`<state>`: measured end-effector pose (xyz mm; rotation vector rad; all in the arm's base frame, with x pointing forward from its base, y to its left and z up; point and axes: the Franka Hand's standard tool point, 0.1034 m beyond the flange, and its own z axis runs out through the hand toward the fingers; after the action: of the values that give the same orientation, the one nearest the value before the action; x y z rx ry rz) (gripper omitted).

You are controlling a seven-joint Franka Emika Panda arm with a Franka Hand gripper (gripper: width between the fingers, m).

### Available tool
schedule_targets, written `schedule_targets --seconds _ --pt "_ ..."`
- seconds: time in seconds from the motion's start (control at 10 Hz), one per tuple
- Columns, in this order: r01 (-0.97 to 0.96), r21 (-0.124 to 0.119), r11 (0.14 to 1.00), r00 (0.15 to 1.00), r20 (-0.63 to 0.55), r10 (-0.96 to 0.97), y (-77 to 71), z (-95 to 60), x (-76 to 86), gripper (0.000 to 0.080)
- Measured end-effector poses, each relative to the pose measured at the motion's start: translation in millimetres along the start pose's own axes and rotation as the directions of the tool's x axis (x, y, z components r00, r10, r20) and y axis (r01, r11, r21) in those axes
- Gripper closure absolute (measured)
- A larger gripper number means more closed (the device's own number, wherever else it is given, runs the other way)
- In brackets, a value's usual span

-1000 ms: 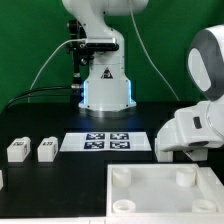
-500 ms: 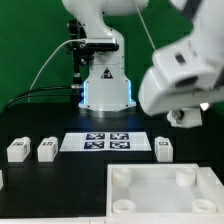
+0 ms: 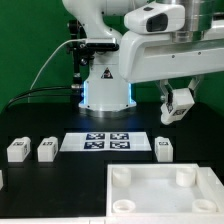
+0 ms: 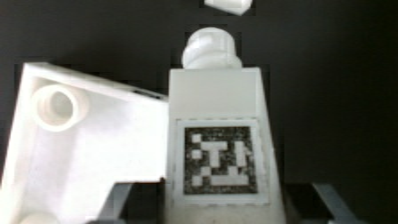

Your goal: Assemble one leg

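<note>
My gripper (image 3: 177,106) hangs in the air at the exterior view's right, above the table, shut on a leg (image 3: 179,100), a white stubby block with a marker tag. In the wrist view the held leg (image 4: 217,130) stands between my dark fingers (image 4: 135,200), tag facing the camera, its round peg pointing away. Three more legs lie on the black table: two at the left (image 3: 17,150) (image 3: 47,149) and one at the right (image 3: 163,147). The large white panel (image 3: 150,195) with round corner sockets lies in front, and also shows in the wrist view (image 4: 89,140).
The marker board (image 3: 107,142) lies flat at the table's middle. The robot base (image 3: 105,85) stands behind it with cables running to the left. A white piece (image 3: 1,178) peeks in at the left edge. A small white part (image 4: 228,5) shows beyond the held leg.
The arm has risen from low at the exterior view's right and swung up and leftward, carrying the leg. The leg lying at the right of the marker board has come into view.
</note>
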<state>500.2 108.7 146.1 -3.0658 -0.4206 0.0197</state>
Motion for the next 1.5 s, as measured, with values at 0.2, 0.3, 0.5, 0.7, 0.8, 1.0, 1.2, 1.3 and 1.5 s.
schedule_targets --seconds 0.2,0.3,0.5,0.7,0.8,1.0,1.2,1.3,1.5 --pt "-0.003 -0.011 1.000 0.983 -0.184 0.001 8.0 0.5 18.8 0.0508" --pt "-0.022 -0.013 1.000 0.959 -0.285 0.017 20.2 -12.9 46.6 0.0508" --pt "-0.030 -0.036 0.999 0.888 -0.459 0.010 44.7 -20.0 86.0 0.0508" --pt "-0.044 -0.066 0.997 0.809 -0.588 -0.003 53.1 -17.0 93.9 0.0508" --pt "-0.044 -0.065 0.997 0.815 -0.579 -0.002 52.6 -11.9 88.6 0.0508" --pt "-0.044 -0.065 0.997 0.816 -0.578 -0.002 52.8 -13.2 90.4 0.0507" --pt "-0.043 -0.063 0.997 0.819 -0.574 -0.001 53.4 -11.1 92.1 0.0506" --pt "-0.044 -0.054 0.998 0.825 -0.565 0.006 54.9 -6.1 101.5 0.0506" --pt "-0.042 -0.034 0.999 0.825 -0.564 0.015 53.3 6.2 124.2 0.0506"
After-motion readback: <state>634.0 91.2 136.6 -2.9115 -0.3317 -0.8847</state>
